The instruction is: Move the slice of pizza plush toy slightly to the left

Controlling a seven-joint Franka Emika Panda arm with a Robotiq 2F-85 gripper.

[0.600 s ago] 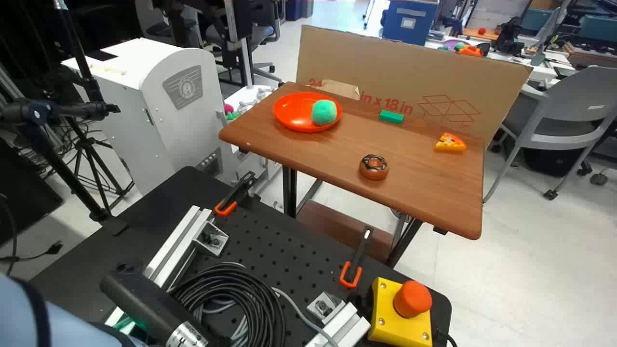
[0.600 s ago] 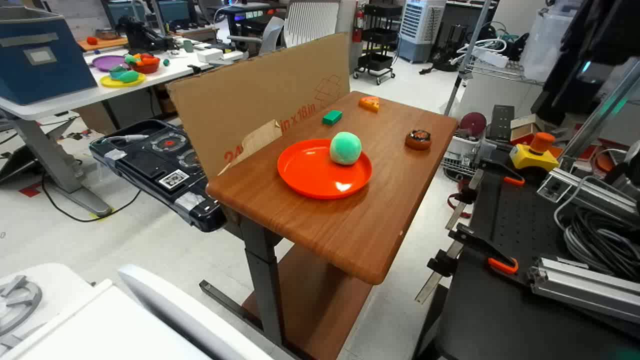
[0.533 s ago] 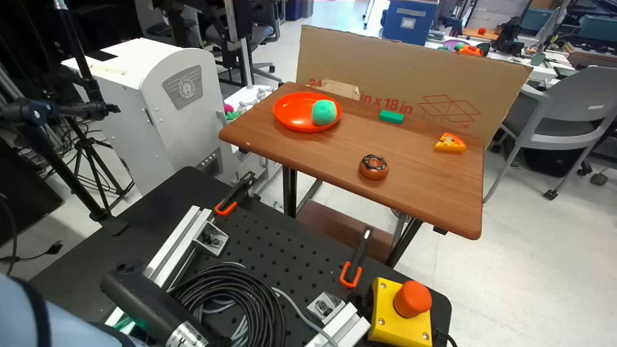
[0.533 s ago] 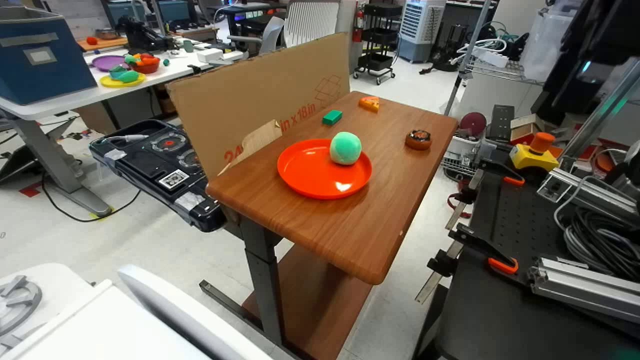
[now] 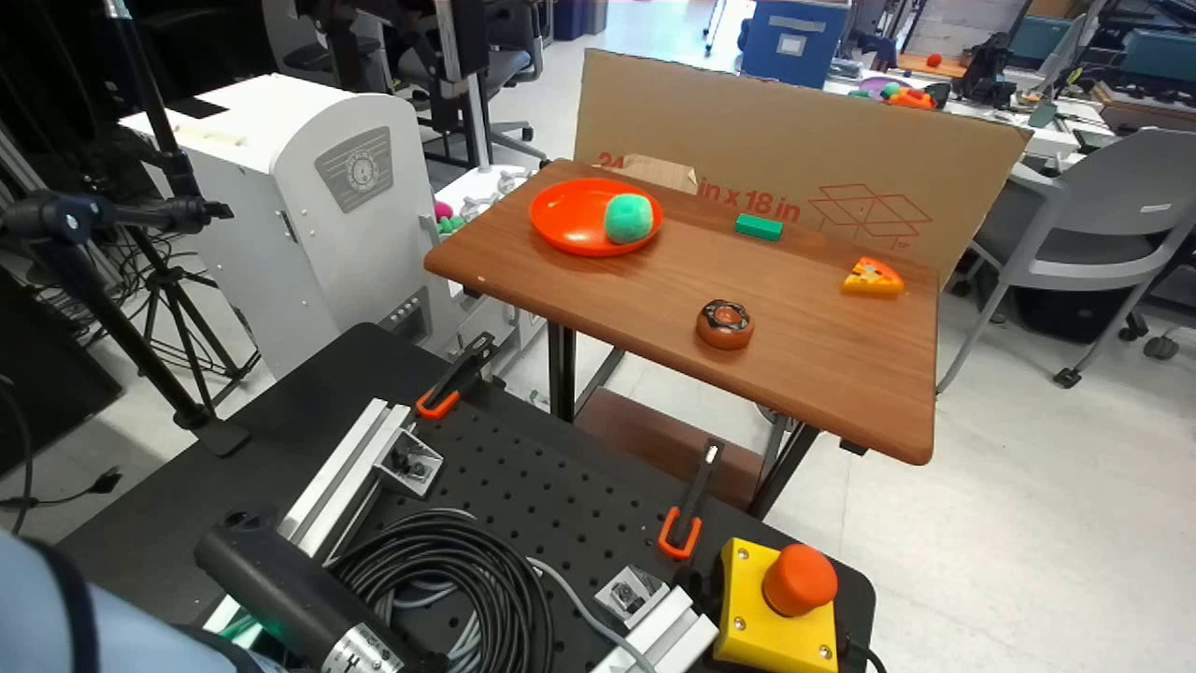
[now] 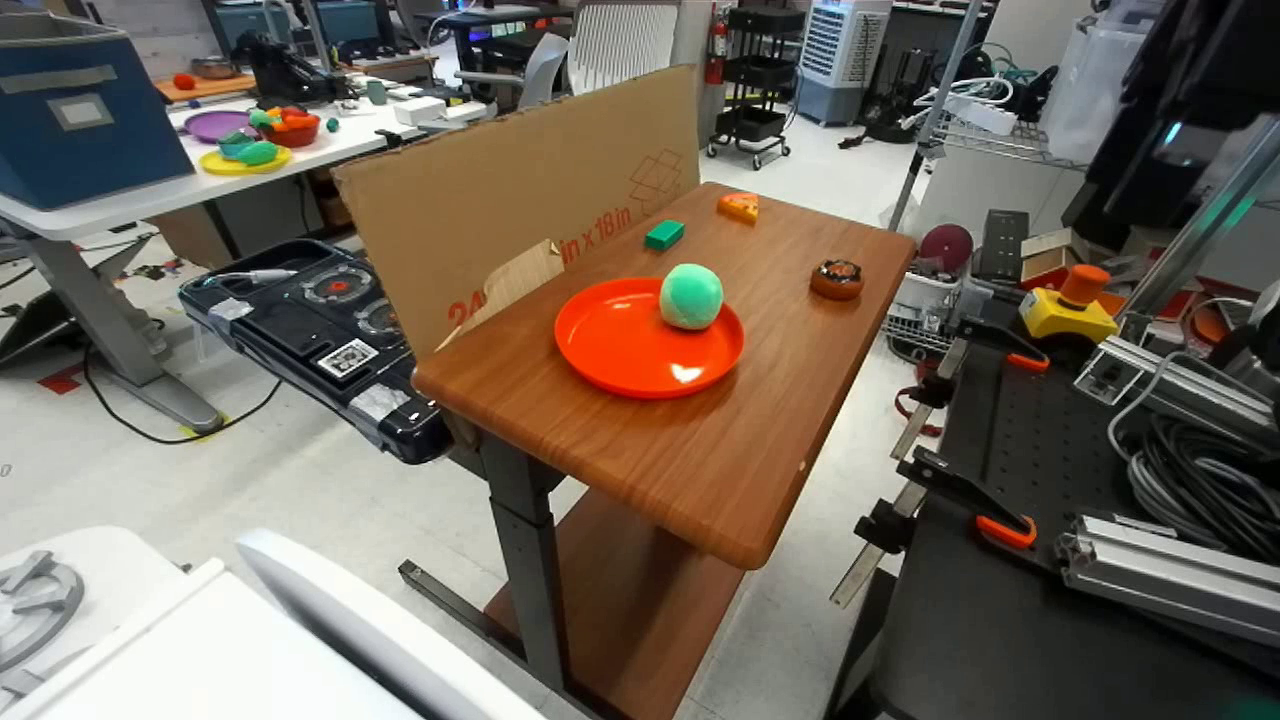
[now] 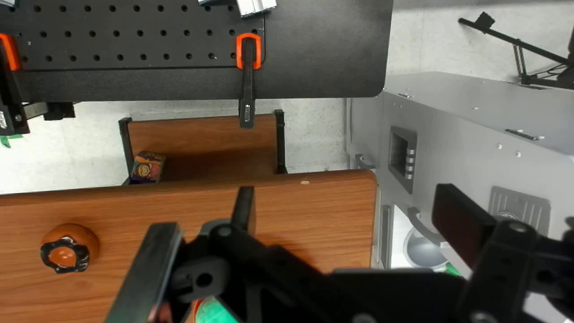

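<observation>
The slice of pizza plush toy [image 5: 874, 279], an orange-yellow wedge with dark spots, lies on the brown wooden table [image 5: 804, 365] near its far right corner in an exterior view. It also shows at the far end of the table in an exterior view [image 6: 739, 208]. It is out of the wrist view. My gripper [image 7: 347, 208] shows in the wrist view, with its dark fingers wide apart and nothing between them. It is high above the table near the plate's end, away from the toy. I can make it out at the top of both exterior views.
An orange plate [image 5: 568, 213] holds a green ball [image 5: 628, 219]. A green block [image 5: 759, 226] lies by the upright cardboard sheet [image 5: 813, 140] along the back edge. A brown round object [image 5: 725, 325] lies near the front edge. A black perforated bench [image 5: 561, 495] with clamps stands in front.
</observation>
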